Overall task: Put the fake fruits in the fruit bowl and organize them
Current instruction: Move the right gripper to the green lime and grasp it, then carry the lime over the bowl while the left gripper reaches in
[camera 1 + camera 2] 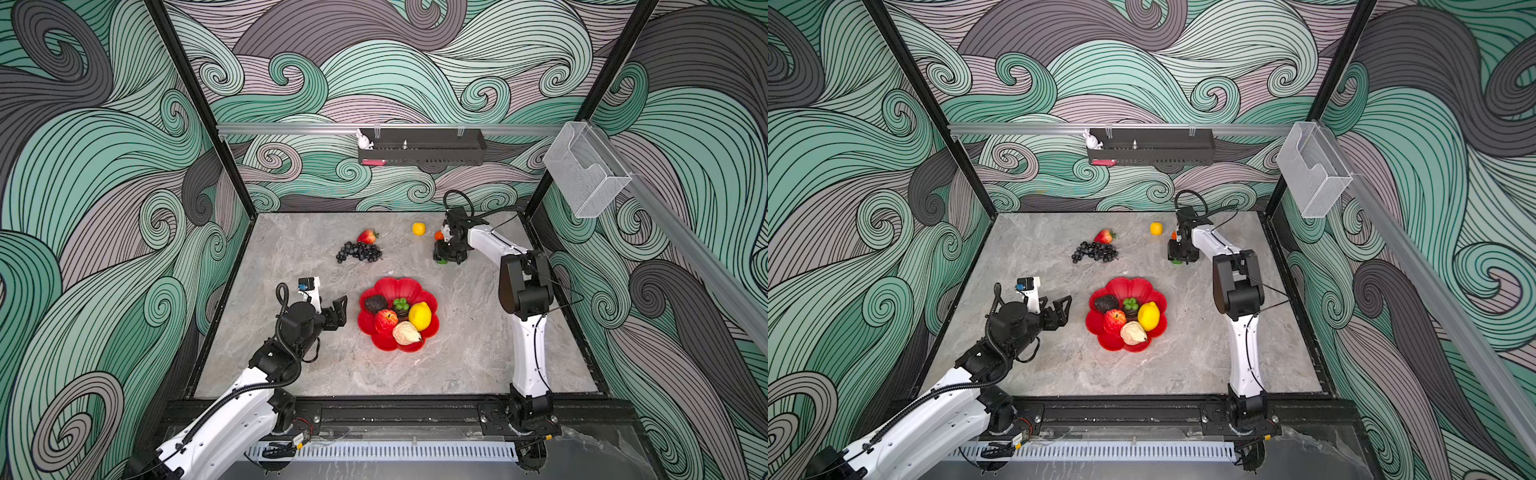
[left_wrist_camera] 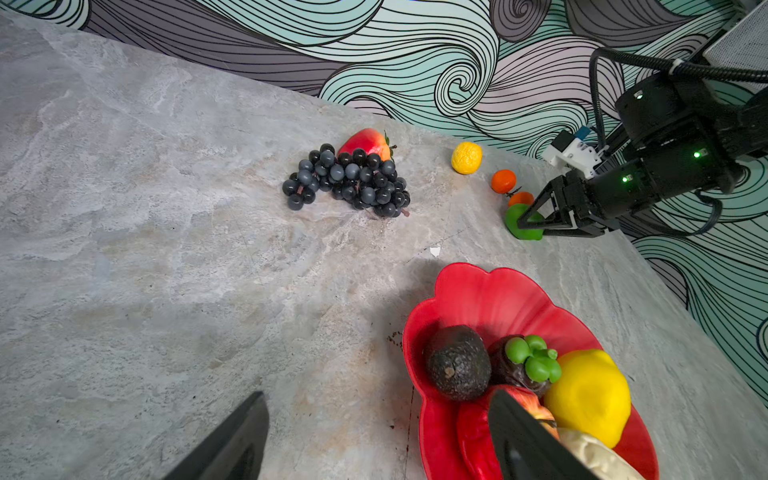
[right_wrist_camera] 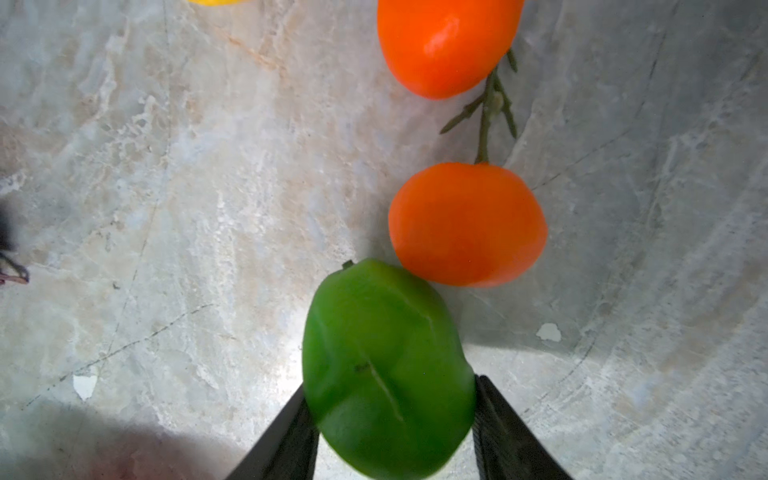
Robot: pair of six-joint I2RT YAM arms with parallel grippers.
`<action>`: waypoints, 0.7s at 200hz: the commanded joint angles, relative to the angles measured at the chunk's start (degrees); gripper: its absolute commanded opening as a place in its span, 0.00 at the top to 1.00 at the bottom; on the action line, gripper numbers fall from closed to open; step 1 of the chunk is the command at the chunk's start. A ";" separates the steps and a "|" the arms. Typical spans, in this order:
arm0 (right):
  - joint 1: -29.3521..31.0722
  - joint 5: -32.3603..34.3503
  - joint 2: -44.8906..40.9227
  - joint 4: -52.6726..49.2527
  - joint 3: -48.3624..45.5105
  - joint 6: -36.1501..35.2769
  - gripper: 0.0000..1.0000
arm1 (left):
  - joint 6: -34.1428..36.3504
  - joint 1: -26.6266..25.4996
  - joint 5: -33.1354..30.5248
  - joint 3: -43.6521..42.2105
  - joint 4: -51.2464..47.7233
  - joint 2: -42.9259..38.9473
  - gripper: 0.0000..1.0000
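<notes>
The red scalloped fruit bowl holds an avocado, apple, lemon, beige pear and a dark fruit with a green top. Loose on the table are grapes, a strawberry and a small yellow fruit. At the back right my right gripper is shut on the green lime, a finger against each side. The lime touches one of two stemmed oranges. My left gripper stands open and empty, left of the bowl.
A black tray hangs on the back wall rail and a clear bin on the right wall. Patterned walls close in the marble table on three sides.
</notes>
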 commanded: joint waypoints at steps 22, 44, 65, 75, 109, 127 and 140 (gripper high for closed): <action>0.17 -0.27 1.78 -1.25 0.98 -0.59 0.45 | 0.54 0.61 0.27 1.37 0.96 0.88 0.15; 0.22 -0.05 2.21 -1.30 1.47 -0.50 0.38 | 0.54 0.56 0.35 1.45 1.00 0.95 0.15; 0.27 -0.17 2.91 -1.58 2.25 -0.50 0.37 | 0.54 0.60 0.35 1.45 1.03 1.00 0.15; 0.28 -0.17 3.17 -1.68 2.45 -0.55 0.37 | 0.53 0.57 0.40 1.41 1.03 0.92 0.15; 0.26 -0.12 2.76 -1.72 2.39 -0.77 0.44 | 0.53 0.68 0.44 1.45 1.01 1.02 0.15; 0.30 -0.33 1.60 -1.67 1.91 -0.76 0.48 | 0.54 0.69 0.44 1.56 0.98 1.19 0.15; 0.39 -0.69 0.01 -1.16 0.80 -0.59 0.50 | 0.55 0.71 0.40 1.70 0.92 1.30 0.15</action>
